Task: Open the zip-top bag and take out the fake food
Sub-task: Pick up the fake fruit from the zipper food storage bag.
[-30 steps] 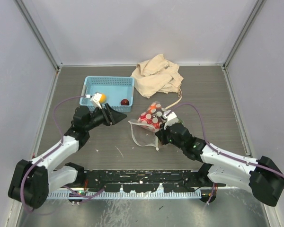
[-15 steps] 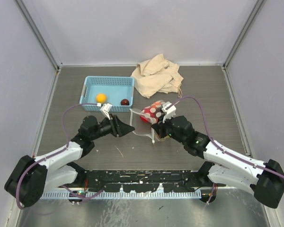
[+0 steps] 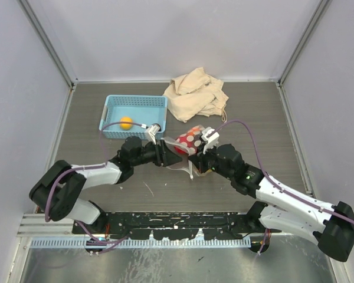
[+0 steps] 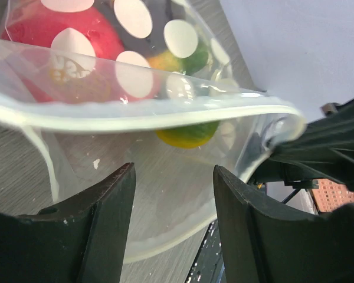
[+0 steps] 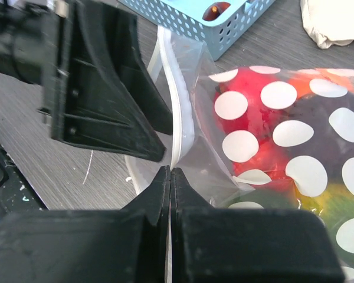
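Note:
The zip-top bag [image 3: 189, 141] lies at mid table, clear with white dots, its mouth open toward the left. My right gripper [image 5: 170, 171] is shut on the bag's white zip strip [image 5: 180, 118] at one corner of the mouth. My left gripper [image 4: 174, 177] is open, its fingers [image 5: 112, 112] right at the mouth, and the lower lip lies between them. Fake food shows inside the bag: a red piece [image 4: 65, 35], a yellow-green one [image 4: 186, 134] and dark and orange ones [image 5: 318, 135]. In the top view the left gripper [image 3: 172, 158] meets the right gripper [image 3: 193, 160] at the bag.
A light blue basket [image 3: 134, 101] stands at the back left with an orange ball [image 3: 125, 122] and a maroon fruit [image 5: 215, 10] in it. A beige cloth bag [image 3: 196, 94] lies behind the zip-top bag. Walls close in the sides and back.
My left gripper has swung right from beside the basket to the bag's mouth. My right gripper has shifted a little left and lifted the bag's mouth edge.

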Controlling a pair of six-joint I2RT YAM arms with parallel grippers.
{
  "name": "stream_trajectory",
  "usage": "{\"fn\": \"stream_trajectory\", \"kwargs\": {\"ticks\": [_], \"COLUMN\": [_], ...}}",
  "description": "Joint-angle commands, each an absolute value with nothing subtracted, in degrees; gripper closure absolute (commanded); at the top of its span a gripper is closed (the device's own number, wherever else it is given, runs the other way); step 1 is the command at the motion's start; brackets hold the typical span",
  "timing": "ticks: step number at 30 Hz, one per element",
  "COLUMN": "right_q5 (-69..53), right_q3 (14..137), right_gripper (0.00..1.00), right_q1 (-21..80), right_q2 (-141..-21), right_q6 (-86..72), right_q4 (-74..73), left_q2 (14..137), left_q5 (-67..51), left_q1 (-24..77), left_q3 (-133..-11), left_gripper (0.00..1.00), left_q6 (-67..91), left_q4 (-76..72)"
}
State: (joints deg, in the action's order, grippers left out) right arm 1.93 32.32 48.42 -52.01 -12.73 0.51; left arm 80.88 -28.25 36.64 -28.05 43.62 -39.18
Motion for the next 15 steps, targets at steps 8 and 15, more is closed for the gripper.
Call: {"fn": "stream_trajectory", "kwargs": {"ticks": [8, 15], "right_q5": [-1.8, -3.7], "right_q3": [37.0, 36.4], "right_gripper": [0.99, 0.83], "right_q1": [48.5, 48.5], "right_q2": [-48.7, -50.0], "right_q6": [-10.6, -10.5], "right_q4": [4.1, 2.6], "left_q2": [89.8, 91.0], "left_q5": [-27.4, -27.4], "left_q1": [39.1, 39.1], "left_q3": [-32.0, -32.9], "left_gripper": [0.43, 0.41], "left_q6": [42.8, 42.8], "left_q4": [-46.7, -47.2]}}
